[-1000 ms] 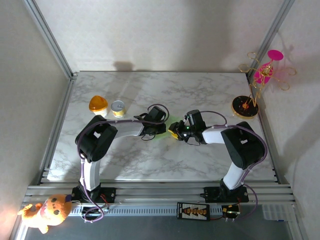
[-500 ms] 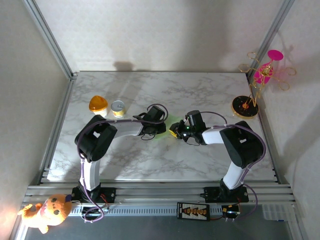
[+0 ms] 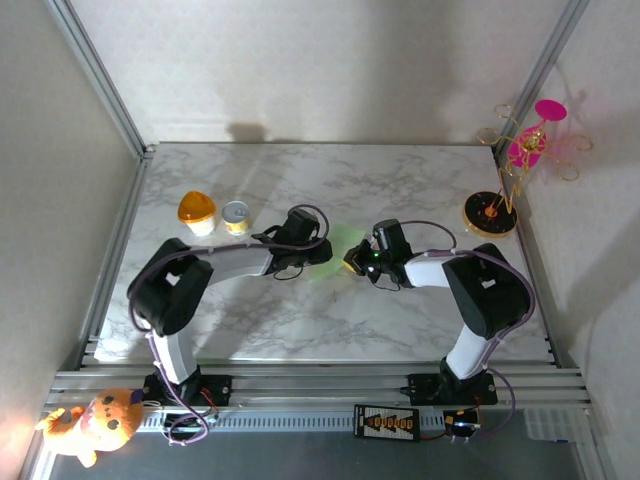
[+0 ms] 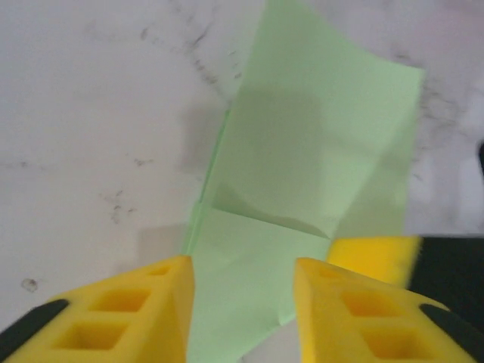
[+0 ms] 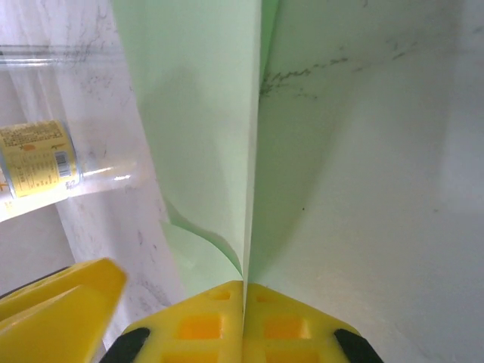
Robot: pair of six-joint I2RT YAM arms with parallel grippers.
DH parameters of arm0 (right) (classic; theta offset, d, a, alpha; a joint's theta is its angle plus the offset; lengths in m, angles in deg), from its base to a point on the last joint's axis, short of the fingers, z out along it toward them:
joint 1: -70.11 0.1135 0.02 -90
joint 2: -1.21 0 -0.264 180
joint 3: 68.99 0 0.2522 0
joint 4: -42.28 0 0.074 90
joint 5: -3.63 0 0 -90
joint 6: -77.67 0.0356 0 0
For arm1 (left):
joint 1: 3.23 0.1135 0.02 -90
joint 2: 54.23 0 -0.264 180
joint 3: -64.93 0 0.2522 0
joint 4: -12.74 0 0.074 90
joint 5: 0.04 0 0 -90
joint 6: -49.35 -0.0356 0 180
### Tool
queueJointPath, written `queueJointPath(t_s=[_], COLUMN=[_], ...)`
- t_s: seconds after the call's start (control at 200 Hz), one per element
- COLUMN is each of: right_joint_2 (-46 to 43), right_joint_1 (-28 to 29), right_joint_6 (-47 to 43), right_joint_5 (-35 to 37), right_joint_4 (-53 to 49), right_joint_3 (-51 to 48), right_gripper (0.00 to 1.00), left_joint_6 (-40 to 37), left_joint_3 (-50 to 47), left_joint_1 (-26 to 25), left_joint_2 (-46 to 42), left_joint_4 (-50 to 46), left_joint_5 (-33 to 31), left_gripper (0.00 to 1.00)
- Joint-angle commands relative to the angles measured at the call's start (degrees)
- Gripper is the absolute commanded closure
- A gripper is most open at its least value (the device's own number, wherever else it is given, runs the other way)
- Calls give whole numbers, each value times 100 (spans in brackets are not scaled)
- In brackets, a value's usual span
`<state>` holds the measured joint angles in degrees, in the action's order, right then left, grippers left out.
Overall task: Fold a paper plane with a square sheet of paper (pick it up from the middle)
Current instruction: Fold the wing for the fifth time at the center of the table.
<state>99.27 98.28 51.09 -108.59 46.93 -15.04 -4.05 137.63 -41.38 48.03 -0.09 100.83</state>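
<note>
The square sheet of paper [image 3: 338, 241] is pale green and partly folded, lying mid-table between both grippers. In the left wrist view the paper [image 4: 302, 151] shows a crease and layered flaps. My left gripper [image 4: 242, 266] hovers over its near end with its yellow fingers apart and nothing pinched; from above the left gripper [image 3: 322, 252] sits at the paper's left side. My right gripper [image 5: 243, 286] is shut on a raised edge of the paper [image 5: 197, 113], which stands up from the pads. From above the right gripper [image 3: 352, 262] is at the paper's right side.
An orange-lidded cup [image 3: 197, 211] and a small yellow tin [image 3: 236, 216] stand at the left of the marble table [image 3: 400, 190]. A pink-and-gold ornament stand [image 3: 505, 195] occupies the far right corner. A plush toy [image 3: 95, 420] lies by the front rail.
My left gripper has opened, let go of the paper and drawn back a little to the left. My right gripper has closed onto the paper's edge.
</note>
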Motion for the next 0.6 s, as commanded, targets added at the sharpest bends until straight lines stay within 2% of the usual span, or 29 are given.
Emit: queueJointPath(t_s=[0.0, 0.11, 0.275, 0.596], right_joint_2=[-306, -461, -547, -550], right_joint_1=[6, -38, -139, -217], right_joint_6=[-81, 43, 260, 631], right_joint_5=[231, 240, 170, -93], right_joint_4=[-387, -523, -766, -1149], right_joint_3=[97, 105, 154, 371], right_gripper=[99, 99, 100, 100], left_joint_6=[-728, -1403, -2611, -3984], left_joint_3=[-429, -781, -1249, -1447], left_joint_1=[-23, -193, -598, -986], left_joint_2=[-455, -616, -685, -399], left_joint_4=[670, 1129, 1880, 2622], left_joint_5=[-2, -18, -426, -891], left_gripper=[53, 47, 40, 38])
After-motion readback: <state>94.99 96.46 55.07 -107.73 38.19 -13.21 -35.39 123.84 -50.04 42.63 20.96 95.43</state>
